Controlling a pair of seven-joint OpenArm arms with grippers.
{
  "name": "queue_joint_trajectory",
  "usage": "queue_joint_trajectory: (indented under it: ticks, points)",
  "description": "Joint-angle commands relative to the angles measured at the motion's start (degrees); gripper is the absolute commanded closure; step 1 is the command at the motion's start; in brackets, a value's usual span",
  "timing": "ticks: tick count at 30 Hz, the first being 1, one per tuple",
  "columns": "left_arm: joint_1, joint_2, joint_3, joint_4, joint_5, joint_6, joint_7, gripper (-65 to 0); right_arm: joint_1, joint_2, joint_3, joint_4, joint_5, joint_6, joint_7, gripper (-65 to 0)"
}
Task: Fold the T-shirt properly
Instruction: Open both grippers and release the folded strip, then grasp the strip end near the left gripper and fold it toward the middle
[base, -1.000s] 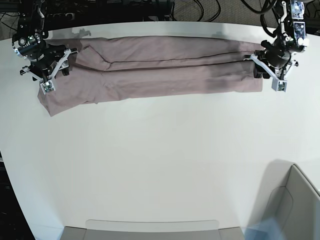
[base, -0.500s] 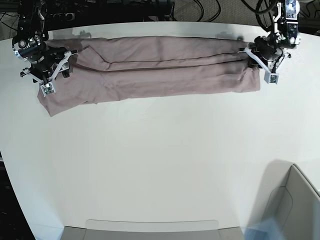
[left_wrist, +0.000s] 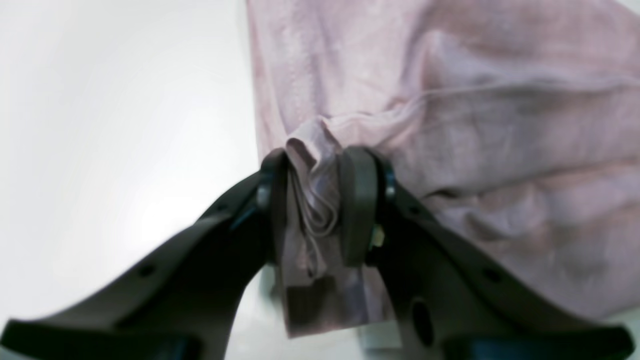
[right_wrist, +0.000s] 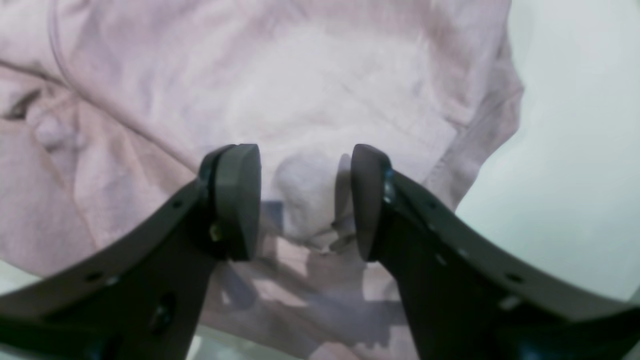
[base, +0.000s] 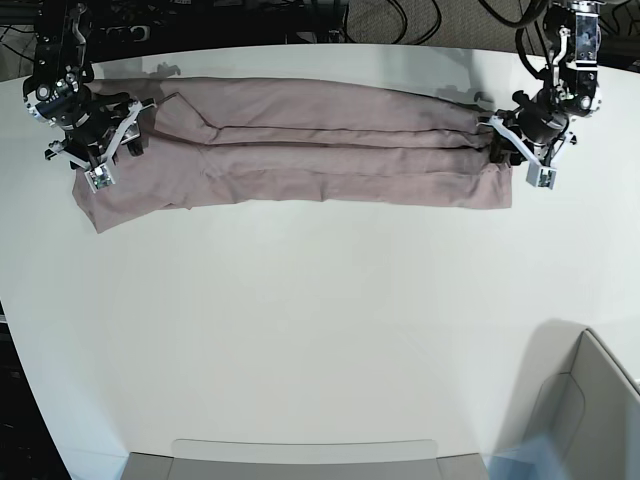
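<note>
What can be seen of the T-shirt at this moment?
The T-shirt is dusty pink, soft and wrinkled, folded lengthwise into a long band along the white table's far edge. The left gripper pinches a bunched fold at one end; the right gripper has open jaws straddling a cloth bump at the other.

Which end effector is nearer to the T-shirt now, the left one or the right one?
Left. The left end effector is shut on a bunch of the T-shirt at one end; the right end effector is open over the other end, cloth between its pads.
</note>
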Motion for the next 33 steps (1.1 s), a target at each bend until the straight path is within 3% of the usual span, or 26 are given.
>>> queue_joint_trajectory:
  ticks: [1, 5, 10, 16, 20, 30, 33]
  points:
    - [0.61, 0.6, 0.94, -3.67, 2.11, -1.18, 11.88, -14.9, 0.43, 0.9, 0.47, 0.75, 0.29, 0.31, 0.81, -29.2]
    - [-0.88, 0.6, 0.51, -7.71, 2.11, -2.15, 12.06, 0.0, 0.61, 0.9, 0.56, 0.75, 0.29, 0.23, 0.9, -29.2]
    - [-0.97, 0.95, -6.09, -7.98, 2.11, -2.32, 12.94, 0.0, 1.93, 0.2, 2.23, 0.92, 0.29, 0.23, 0.9, -29.2]
    - [-1.41, 1.04, -19.28, -4.29, 2.11, -2.32, 13.38, 0.0, 4.48, -2.35, 6.36, 0.92, 0.29, 0.23, 0.9, -29.2]
    - [-3.87, 0.86, -24.37, -1.82, 2.11, -2.41, 17.25, 0.0, 5.27, -2.88, 7.24, 0.92, 0.29, 0.23, 0.9, -29.2]
    - [-5.01, 1.39, -25.43, 19.54, 2.11, -2.41, 26.3, 0.0, 5.27, -2.96, 7.24, 0.92, 0.38, 0.23, 0.9, -29.2]
    - [-4.92, 4.2, -25.43, 25.6, 2.11, -2.41, 29.29, 0.0, 5.09, -2.96, 7.24, 0.92, 0.38, 0.23, 0.9, -29.2]
